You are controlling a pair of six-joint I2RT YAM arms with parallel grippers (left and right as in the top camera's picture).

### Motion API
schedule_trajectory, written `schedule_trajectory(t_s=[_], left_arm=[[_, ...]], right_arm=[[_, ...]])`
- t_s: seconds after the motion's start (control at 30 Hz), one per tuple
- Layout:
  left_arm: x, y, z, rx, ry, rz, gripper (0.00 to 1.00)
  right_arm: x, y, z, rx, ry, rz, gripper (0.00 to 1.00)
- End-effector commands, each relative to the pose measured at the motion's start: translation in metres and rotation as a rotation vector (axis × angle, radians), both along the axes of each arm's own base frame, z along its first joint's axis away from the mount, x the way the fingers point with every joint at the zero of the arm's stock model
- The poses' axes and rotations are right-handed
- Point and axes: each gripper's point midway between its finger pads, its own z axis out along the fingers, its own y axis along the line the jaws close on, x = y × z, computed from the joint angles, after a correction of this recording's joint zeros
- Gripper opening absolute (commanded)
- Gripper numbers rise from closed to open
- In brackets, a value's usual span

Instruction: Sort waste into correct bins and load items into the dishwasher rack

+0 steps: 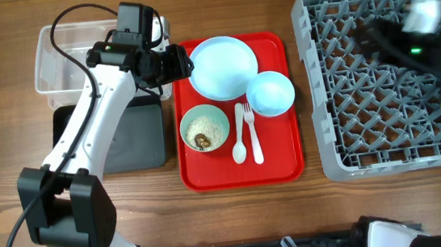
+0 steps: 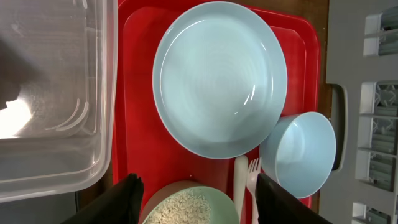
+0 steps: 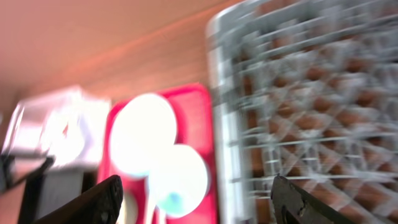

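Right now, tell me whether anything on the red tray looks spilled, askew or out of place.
Nothing is spilled or tipped. The one oddity is the pale green bowl: it holds rice-like crumbs and a brown lump, while the plate and blue bowl look clean.

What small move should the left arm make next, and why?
Probably ease the left gripper, open and empty, down toward the pale green bowl to take its rim. That bowl holds rice crumbs and a brown lump, which likely must be emptied out before it goes in the dishwasher rack. In the wrist view the bowl sits between the fingers.
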Motion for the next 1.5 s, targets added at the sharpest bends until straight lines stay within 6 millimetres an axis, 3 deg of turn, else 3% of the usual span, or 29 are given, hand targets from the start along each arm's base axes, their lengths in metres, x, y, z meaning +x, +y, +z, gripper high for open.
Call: schedule_trajectory(t_s=[0.0, 0.07, 0.13, 0.17, 0.27, 0.33, 0.47, 0.53, 0.6, 0.67, 0.8, 0.9, 1.03, 1.13, 1.23, 1.3, 1.33, 1.47], left_arm=[[0.001, 0.005, 0.01, 0.021, -0.036, 0.008, 0.61], [0.002, 0.005, 0.01, 0.023, -0.037, 0.011, 0.62], [0.002, 0.005, 0.01, 0.023, -0.036, 0.011, 0.62], [0.002, 0.005, 0.01, 0.023, -0.037, 0.011, 0.62], [0.002, 0.005, 0.01, 0.023, -0.036, 0.011, 0.62], [0.002, 0.006, 0.01, 0.023, -0.036, 0.011, 0.63], [0.002, 0.005, 0.01, 0.023, -0.036, 0.011, 0.63], [0.002, 0.005, 0.01, 0.023, -0.036, 0.011, 0.63], [0.002, 0.006, 0.01, 0.023, -0.036, 0.011, 0.63], [0.002, 0.005, 0.01, 0.023, -0.036, 0.011, 0.63], [0.002, 0.005, 0.01, 0.023, -0.036, 0.011, 0.63], [0.002, 0.005, 0.01, 0.023, -0.036, 0.011, 0.63], [0.002, 0.005, 0.01, 0.023, -0.036, 0.011, 0.64], [0.002, 0.005, 0.01, 0.023, -0.037, 0.011, 0.65], [0.004, 0.005, 0.011, 0.02, -0.048, 0.011, 0.68], [0.01, 0.003, 0.015, 0.013, -0.077, 0.012, 0.67], [0.015, 0.002, 0.018, 0.006, -0.102, 0.012, 0.67], [0.034, -0.003, 0.032, -0.018, -0.198, 0.014, 0.68]], right_arm=[[0.001, 0.057, -0.018, -0.107, 0.044, 0.149, 0.78], [-0.001, 0.085, -0.036, -0.161, 0.089, 0.215, 0.78], [-0.003, 0.12, -0.067, -0.198, 0.166, 0.306, 0.78], [-0.002, 0.128, -0.092, -0.222, 0.246, 0.284, 0.78], [-0.003, 0.137, -0.138, -0.244, 0.386, 0.271, 0.78], [-0.002, 0.123, -0.167, -0.295, 0.484, 0.166, 0.78], [0.0, 0.104, -0.205, -0.373, 0.584, 0.031, 0.77], [0.001, 0.104, -0.213, -0.377, 0.601, 0.032, 0.66], [-0.003, 0.101, -0.228, -0.379, 0.651, -0.016, 0.64], [-0.003, 0.101, -0.24, -0.382, 0.674, -0.019, 0.56], [0.0, 0.101, -0.238, -0.38, 0.662, -0.021, 0.31], [0.012, 0.097, -0.211, -0.394, 0.576, -0.041, 0.06], [0.03, 0.089, -0.154, -0.422, 0.421, -0.056, 0.04], [0.047, 0.059, -0.085, -0.451, 0.238, -0.121, 0.04], [0.055, -0.023, 0.006, -0.575, -0.019, -0.347, 0.04], [0.052, -0.082, 0.05, -0.681, -0.13, -0.463, 0.04], [0.045, -0.124, 0.067, -0.761, -0.148, -0.557, 0.04], [0.027, -0.217, 0.086, -0.947, -0.125, -0.737, 0.04]])
